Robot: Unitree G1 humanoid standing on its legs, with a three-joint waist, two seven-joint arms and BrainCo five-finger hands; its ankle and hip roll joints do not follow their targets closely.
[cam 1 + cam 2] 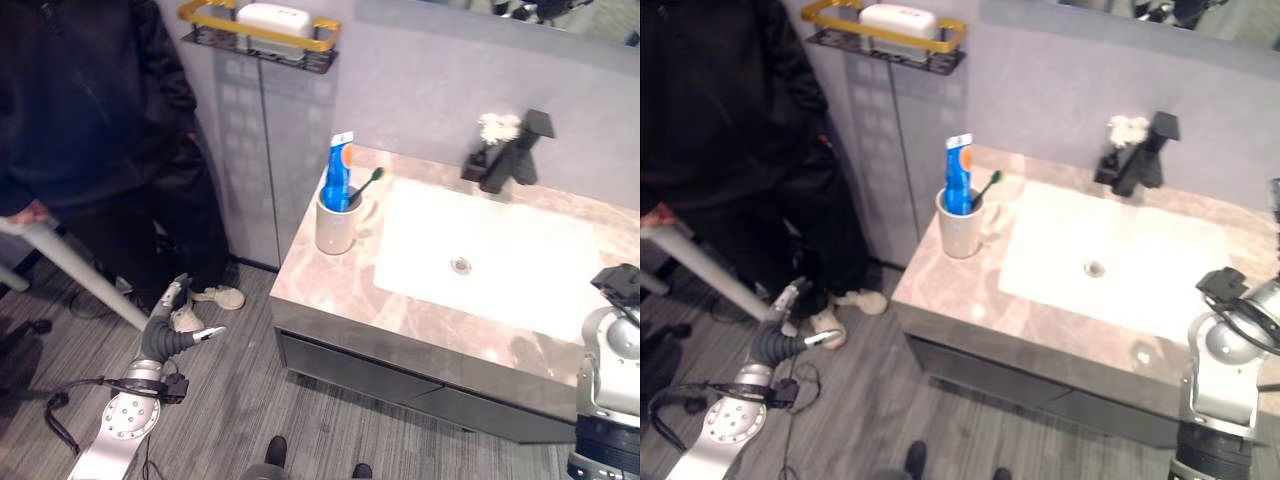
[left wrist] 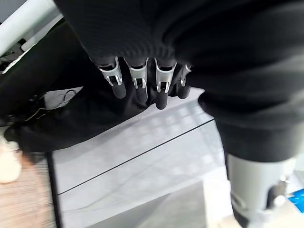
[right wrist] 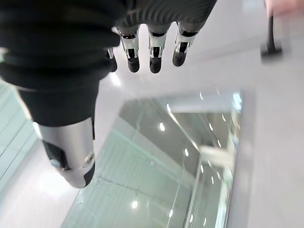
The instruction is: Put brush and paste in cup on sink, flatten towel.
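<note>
Two task items already stand in the cup; both hands are empty.

From the left eye, the blue paste (image 1: 339,172) and the green-tipped brush (image 1: 366,184) lean upright in the cream cup (image 1: 336,226) on the marble counter (image 1: 340,290), just beside the sink (image 1: 490,255); no towel is evident. The paste tube probably feels light and squashy, best pinched near its stiff upper end, and the brush thin and slippery. From the right eye, the left hand (image 1: 790,322) hangs at about counter height, well apart. Its wrist view shows the fingers (image 2: 138,80) relaxed, apart. The right wrist view shows the right hand (image 3: 150,40), fingers straight, grasping nothing.
</note>
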